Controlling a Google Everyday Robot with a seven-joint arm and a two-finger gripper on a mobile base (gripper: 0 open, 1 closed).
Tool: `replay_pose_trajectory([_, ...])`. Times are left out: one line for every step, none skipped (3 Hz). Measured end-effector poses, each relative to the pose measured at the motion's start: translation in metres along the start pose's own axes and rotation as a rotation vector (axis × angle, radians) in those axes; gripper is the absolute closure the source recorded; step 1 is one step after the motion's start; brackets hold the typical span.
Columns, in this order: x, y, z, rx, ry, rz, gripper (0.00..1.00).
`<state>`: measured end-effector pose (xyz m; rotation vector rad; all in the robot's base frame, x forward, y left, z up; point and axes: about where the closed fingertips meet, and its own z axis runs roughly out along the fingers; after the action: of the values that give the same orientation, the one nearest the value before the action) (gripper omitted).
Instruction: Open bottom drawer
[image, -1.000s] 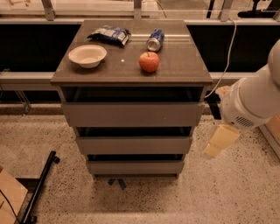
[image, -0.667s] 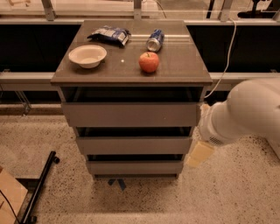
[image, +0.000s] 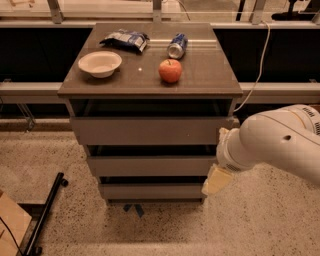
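The bottom drawer (image: 150, 190) is the lowest and narrowest of three grey-brown flat fronts in the cabinet. It stands about flush, with a dark gap above it. My gripper (image: 215, 181) hangs at the end of the white arm (image: 272, 145), with its pale tip right beside the bottom drawer's right end. The middle drawer (image: 150, 165) and top drawer (image: 150, 131) sit above it.
On the cabinet top (image: 210, 75) lie a white bowl (image: 100, 63), a red apple (image: 170, 70), a blue can (image: 176, 45) on its side and a chip bag (image: 125, 40). A black bar (image: 46, 212) lies on the speckled floor at the left. A cable (image: 257, 65) hangs at the right.
My arm has swung left and down, bringing the gripper from the cabinet's right side, beside the middle drawer, to the bottom drawer's right end. The drawers have not moved.
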<state>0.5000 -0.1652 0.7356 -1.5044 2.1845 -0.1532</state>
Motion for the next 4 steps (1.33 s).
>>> replay_pose_trajectory([0.001,0.005,0.011,0.004,0.030,0.000,0.00])
replay_pose_trajectory([0.000,0.022,0.043,0.034,0.062,-0.030,0.00])
replay_pose_trajectory([0.017,0.028,0.077,0.073,0.075,-0.026,0.00])
replay_pose_trajectory([0.032,0.024,0.110,0.081,0.038,0.039,0.00])
